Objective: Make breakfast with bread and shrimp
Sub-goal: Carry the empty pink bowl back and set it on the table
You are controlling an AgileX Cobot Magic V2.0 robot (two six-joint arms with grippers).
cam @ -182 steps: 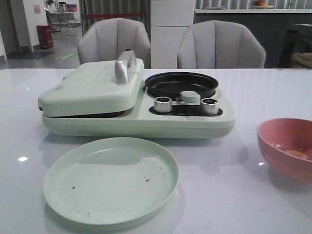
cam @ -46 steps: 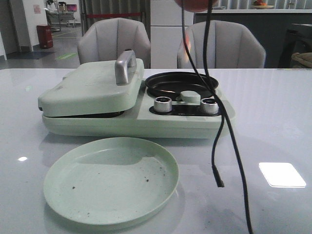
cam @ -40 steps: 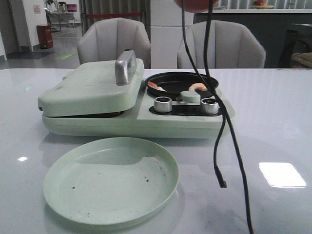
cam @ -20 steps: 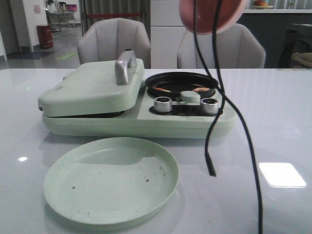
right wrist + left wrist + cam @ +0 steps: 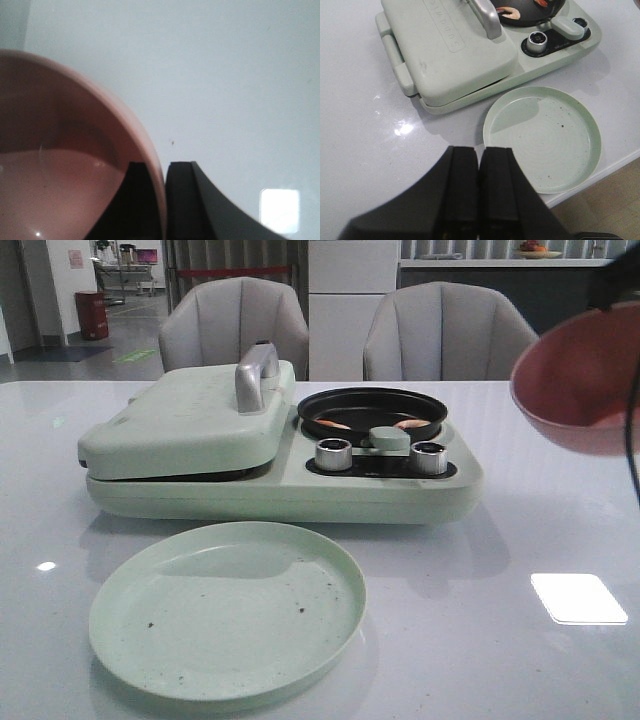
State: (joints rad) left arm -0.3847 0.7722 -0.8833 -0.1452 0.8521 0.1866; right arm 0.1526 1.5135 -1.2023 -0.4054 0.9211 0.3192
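Pink bowl [image 5: 580, 380] up in the air – shrimp [image 5: 410, 425] in the black pan [image 5: 372, 412].
Your right gripper [image 5: 162, 200] pinches the bowl's rim; left gripper [image 5: 479, 192] closed, holding nothing.

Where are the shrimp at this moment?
The shrimp lie in the round black pan on the right half of the green cooker, just behind its knobs and beside the closed lid.

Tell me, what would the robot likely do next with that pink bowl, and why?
Probably lower the bowl to the table on the right and let go. The shrimp already lie in the black pan, the bowl looks empty in the right wrist view, and the right gripper is clamped on its rim, holding it in the air.
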